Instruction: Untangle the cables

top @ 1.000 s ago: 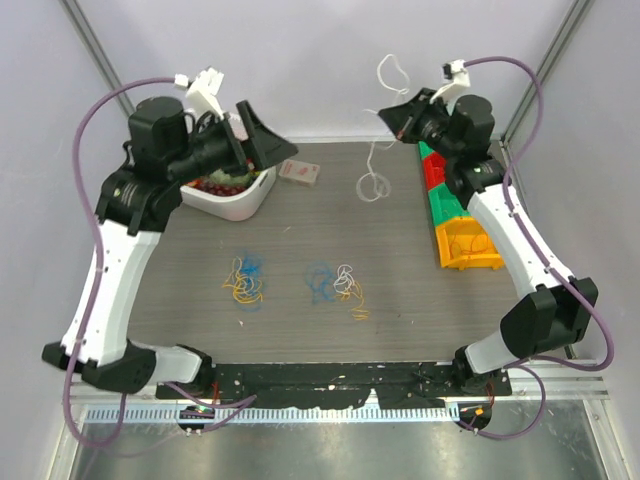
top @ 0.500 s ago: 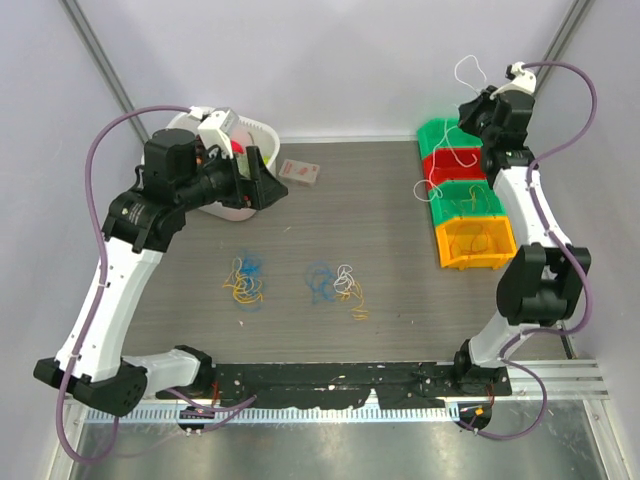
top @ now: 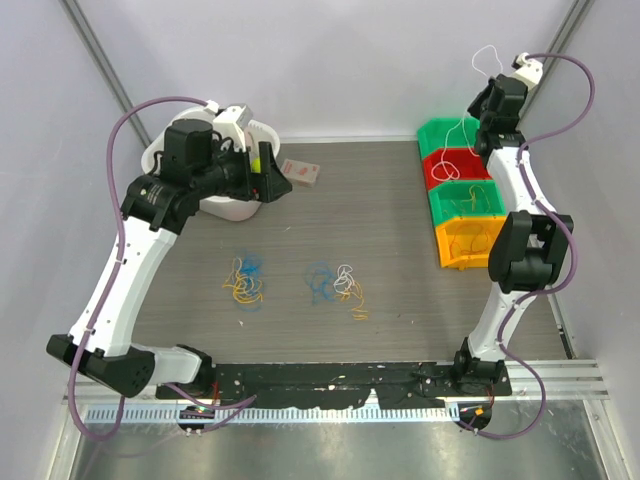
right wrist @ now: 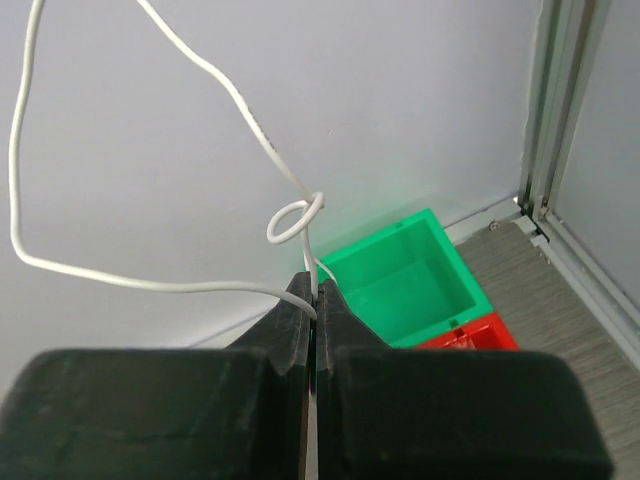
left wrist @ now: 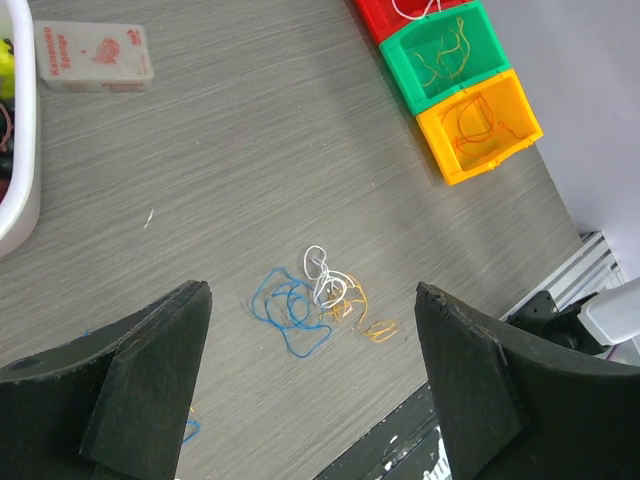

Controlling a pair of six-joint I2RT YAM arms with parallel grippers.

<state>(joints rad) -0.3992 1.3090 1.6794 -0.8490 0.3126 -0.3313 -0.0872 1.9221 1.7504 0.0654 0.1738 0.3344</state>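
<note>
Cables (top: pixel 335 283) lay tangled well short of the far green bin (top: pixel 432 128); the left gripper (left wrist: pixel 310 296) gaped empty, a sponge box (top: pixel 300 172) far left of that bin. Above it, the right gripper (right wrist: pixel 313 292) pinched a knotted white cable (right wrist: pixel 296 215). Its tail could snag the red bin (top: pixel 432 172) beside.

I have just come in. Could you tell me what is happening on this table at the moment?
The two arms are sorting out tangled cables. The right gripper is shut on a white cable and holds it high at the far right, with the cable's lower end hanging down to the red bin. The left gripper is open and empty, above the table. Two bunches lie there not yet separated: a yellow-and-blue tangle and a blue, white and orange tangle.
</note>
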